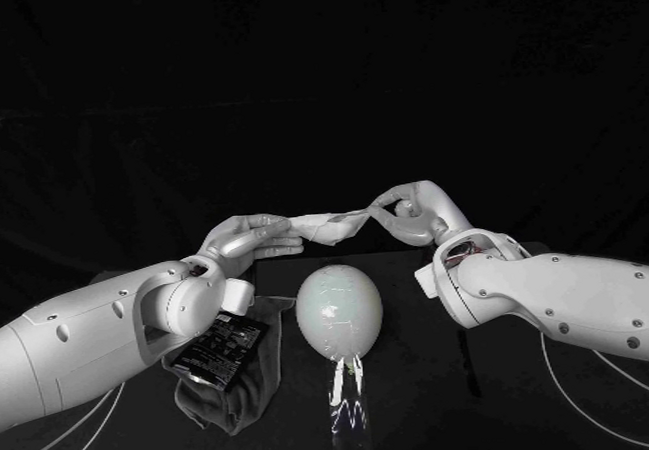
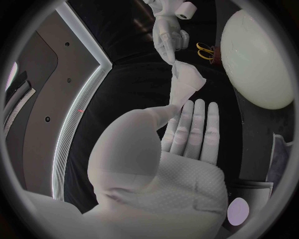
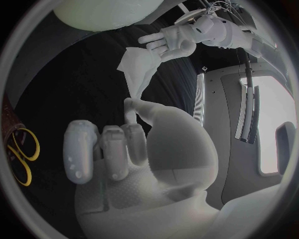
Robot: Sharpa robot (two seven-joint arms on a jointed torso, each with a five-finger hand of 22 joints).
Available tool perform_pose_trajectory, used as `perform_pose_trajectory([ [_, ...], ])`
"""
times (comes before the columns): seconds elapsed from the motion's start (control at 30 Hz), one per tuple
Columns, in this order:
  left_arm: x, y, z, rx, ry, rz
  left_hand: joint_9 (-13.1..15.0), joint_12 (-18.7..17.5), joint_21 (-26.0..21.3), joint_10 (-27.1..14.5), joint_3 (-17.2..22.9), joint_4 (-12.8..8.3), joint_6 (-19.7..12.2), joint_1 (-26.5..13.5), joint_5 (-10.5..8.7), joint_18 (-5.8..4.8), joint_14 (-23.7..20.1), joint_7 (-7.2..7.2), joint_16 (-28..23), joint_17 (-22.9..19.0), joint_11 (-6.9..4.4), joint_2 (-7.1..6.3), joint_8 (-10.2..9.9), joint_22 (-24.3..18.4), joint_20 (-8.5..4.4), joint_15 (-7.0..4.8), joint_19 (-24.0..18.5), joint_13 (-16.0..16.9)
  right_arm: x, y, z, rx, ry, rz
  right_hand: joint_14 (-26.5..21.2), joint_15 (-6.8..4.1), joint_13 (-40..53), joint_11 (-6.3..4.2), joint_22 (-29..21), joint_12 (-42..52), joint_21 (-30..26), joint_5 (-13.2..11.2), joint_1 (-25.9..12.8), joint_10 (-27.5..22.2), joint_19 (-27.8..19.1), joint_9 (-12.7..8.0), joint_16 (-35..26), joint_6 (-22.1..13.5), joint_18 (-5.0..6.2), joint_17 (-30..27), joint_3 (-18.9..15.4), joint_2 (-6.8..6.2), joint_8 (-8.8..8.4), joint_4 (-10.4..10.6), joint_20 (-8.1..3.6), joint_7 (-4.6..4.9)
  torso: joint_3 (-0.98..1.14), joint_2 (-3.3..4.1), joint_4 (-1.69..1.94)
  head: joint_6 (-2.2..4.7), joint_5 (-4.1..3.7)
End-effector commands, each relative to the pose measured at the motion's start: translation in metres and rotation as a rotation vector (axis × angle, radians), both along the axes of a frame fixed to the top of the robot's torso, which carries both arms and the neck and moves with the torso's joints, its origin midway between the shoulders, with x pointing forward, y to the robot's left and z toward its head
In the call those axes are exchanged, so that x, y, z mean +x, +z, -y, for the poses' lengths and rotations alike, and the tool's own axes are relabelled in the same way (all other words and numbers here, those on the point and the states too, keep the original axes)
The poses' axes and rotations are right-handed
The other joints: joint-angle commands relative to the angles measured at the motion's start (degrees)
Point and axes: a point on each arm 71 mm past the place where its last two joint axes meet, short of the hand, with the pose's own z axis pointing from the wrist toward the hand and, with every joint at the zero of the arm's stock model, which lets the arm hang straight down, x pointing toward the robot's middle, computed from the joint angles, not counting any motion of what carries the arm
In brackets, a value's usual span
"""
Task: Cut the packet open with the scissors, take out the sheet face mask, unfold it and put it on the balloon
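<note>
Above the balloon (image 1: pixel 338 309) the mask (image 1: pixel 330 226) was stretched, partly folded; left hand (image 1: pixel 253 236) pinched one end, other fingers straight, right hand (image 1: pixel 408 209) pinched the other. Looked thin, limp, prob. wet & tearable: best held by edges.

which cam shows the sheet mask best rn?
Head view: the sheet mask stretches between left hand and right hand, with the balloon in frame too. Left wrist view shows a narrow folded strip; right wrist view a crumpled piece tapering to the pinch.
</note>
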Motion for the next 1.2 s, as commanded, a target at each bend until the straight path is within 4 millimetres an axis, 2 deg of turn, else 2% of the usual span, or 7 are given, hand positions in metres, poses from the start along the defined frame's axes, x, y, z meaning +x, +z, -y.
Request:
perform_pose_trajectory([
  [0.03,0.002,0.004,-0.002,0.01,-0.002,0.018,2.9,-0.2,0.2,0.2,0.2,-0.1,0.1,0.1,0.23,0.09,-0.5,0.25,0.3,0.1,0.0,0.62,0.5,0.1,-0.29,-0.09,0.2,0.0,0.0,0.004,0.002,0.007,-0.003,0.028,6.0,-0.25,12.0,-0.37,12.7,0.2,0.3,0.4,0.3,3.9,2.1,10.7,0.2,0.2,-0.78,15.0,1.8,0.49,4.8,-1.6,-0.35,-0.48,-0.04,0.01,0.08,0.12,-0.01],
  [0.47,0.006,0.006,-0.007,0.019,0.022,0.02,3.0,-0.2,0.4,0.3,0.2,-0.2,0.1,0.1,0.23,0.13,-0.5,0.27,0.4,0.2,-0.01,0.62,0.5,0.2,-0.32,-0.1,0.2,0.0,0.0,0.007,0.01,0.008,-0.022,0.033,6.0,-0.26,12.1,-0.37,12.7,0.3,0.4,0.4,0.3,3.9,2.2,10.7,0.2,0.2,-0.79,15.0,1.9,0.46,4.82,-1.7,-0.35,-0.49,-0.06,0.03,0.05,0.38,0.07],
  [0.77,0.007,0.006,-0.008,0.022,0.03,0.018,3.0,-0.1,0.4,0.3,0.3,-0.2,0.1,0.1,0.23,0.14,-0.5,0.29,0.5,0.2,-0.02,0.63,0.5,0.2,-0.33,-0.11,0.3,0.0,0.0,0.007,0.013,0.009,-0.032,0.032,6.0,-0.26,12.1,-0.37,12.7,0.4,0.5,0.4,0.3,4.0,2.2,10.9,0.2,0.2,-0.83,15.0,1.9,0.41,4.87,-1.7,-0.35,-0.49,-0.02,0.01,0.05,0.39,0.06],
  [1.2,0.005,0.006,-0.007,0.011,0.024,0.009,3.1,-0.1,0.5,0.3,0.3,-0.3,0.1,0.0,0.23,0.14,-0.5,0.31,0.6,0.2,-0.02,0.64,0.5,0.2,-0.34,-0.12,0.3,0.0,0.002,0.005,0.015,0.005,-0.016,-0.006,6.0,-0.26,12.0,-0.35,12.6,0.1,0.0,0.4,0.2,3.9,2.0,11.1,0.2,0.0,-0.7,15.0,2.1,0.37,4.93,-1.7,-0.36,-0.45,-0.08,0.06,0.08,0.34,0.09],
])
